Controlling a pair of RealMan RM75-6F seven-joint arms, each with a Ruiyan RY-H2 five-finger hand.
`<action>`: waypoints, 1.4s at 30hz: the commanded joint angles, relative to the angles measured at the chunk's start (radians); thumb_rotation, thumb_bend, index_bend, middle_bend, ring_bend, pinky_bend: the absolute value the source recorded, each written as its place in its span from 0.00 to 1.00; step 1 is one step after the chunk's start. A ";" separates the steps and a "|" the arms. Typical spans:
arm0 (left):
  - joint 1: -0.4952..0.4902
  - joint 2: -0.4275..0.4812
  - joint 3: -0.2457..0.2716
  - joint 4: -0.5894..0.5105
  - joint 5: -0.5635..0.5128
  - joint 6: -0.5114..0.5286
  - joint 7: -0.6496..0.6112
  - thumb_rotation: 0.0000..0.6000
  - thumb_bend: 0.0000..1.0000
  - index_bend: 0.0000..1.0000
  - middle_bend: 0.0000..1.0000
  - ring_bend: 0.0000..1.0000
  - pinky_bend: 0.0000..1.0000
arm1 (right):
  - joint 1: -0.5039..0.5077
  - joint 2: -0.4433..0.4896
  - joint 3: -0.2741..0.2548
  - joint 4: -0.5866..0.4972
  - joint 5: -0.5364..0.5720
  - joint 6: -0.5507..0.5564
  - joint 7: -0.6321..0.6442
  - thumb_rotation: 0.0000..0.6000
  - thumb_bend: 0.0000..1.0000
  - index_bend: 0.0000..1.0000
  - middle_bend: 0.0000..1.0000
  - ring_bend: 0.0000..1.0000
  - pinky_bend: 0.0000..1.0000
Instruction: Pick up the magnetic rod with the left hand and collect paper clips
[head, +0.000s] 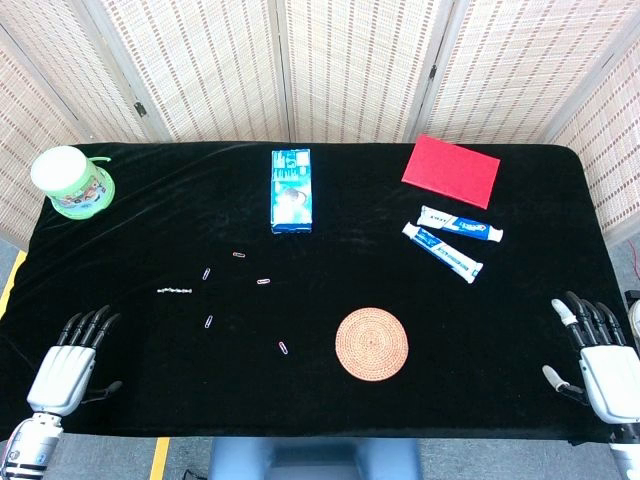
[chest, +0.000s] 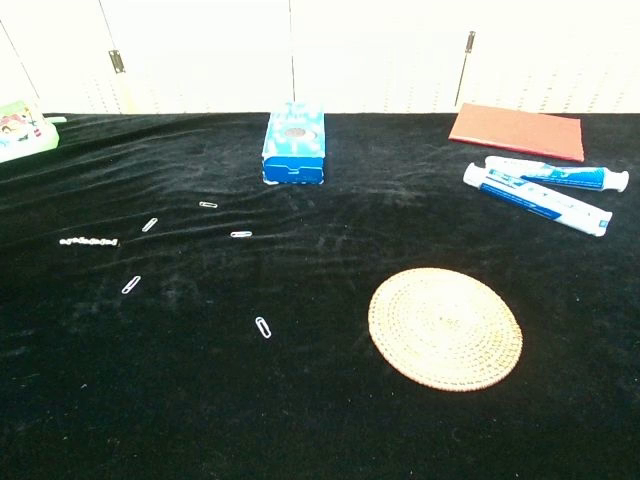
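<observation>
A thin beaded magnetic rod lies flat on the black cloth at the left. Several paper clips are scattered right of it, such as one, one and one. My left hand hovers at the table's front left corner, fingers apart and empty, well short of the rod. My right hand hovers at the front right corner, also empty with fingers spread. Neither hand shows in the chest view.
A blue box lies at the back centre. A green tub stands back left. A red book and two toothpaste tubes lie back right. A woven round mat sits front centre.
</observation>
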 joint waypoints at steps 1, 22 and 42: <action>0.000 -0.002 0.002 0.002 0.010 0.005 -0.001 1.00 0.09 0.06 0.00 0.00 0.00 | -0.001 0.001 -0.003 0.000 -0.005 0.001 -0.002 1.00 0.24 0.00 0.00 0.00 0.00; -0.124 -0.117 -0.103 0.063 -0.064 -0.126 -0.084 1.00 0.14 0.51 1.00 1.00 1.00 | -0.011 0.006 -0.002 0.009 -0.021 0.027 0.031 1.00 0.24 0.00 0.00 0.00 0.00; -0.361 -0.313 -0.257 0.312 -0.488 -0.373 0.096 1.00 0.30 0.48 1.00 1.00 1.00 | 0.020 0.016 0.030 0.006 0.062 -0.045 0.063 1.00 0.24 0.00 0.00 0.00 0.00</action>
